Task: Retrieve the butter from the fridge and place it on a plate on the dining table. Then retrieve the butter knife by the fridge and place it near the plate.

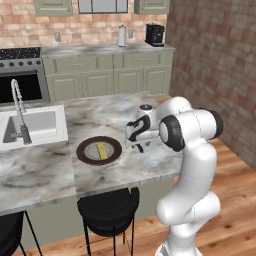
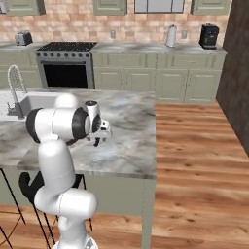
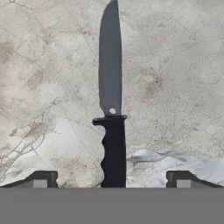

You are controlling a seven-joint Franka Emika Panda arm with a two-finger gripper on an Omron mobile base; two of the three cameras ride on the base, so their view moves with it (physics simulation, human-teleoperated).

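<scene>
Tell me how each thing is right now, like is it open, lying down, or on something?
gripper: open, fingers apart either side of the knife handle, not holding it.
butter knife: lying flat on the stone top, let go.
butter: lying on the plate.
plate: flat on the dining table, beside the gripper.
dining table: holds the plate and knife.
</scene>
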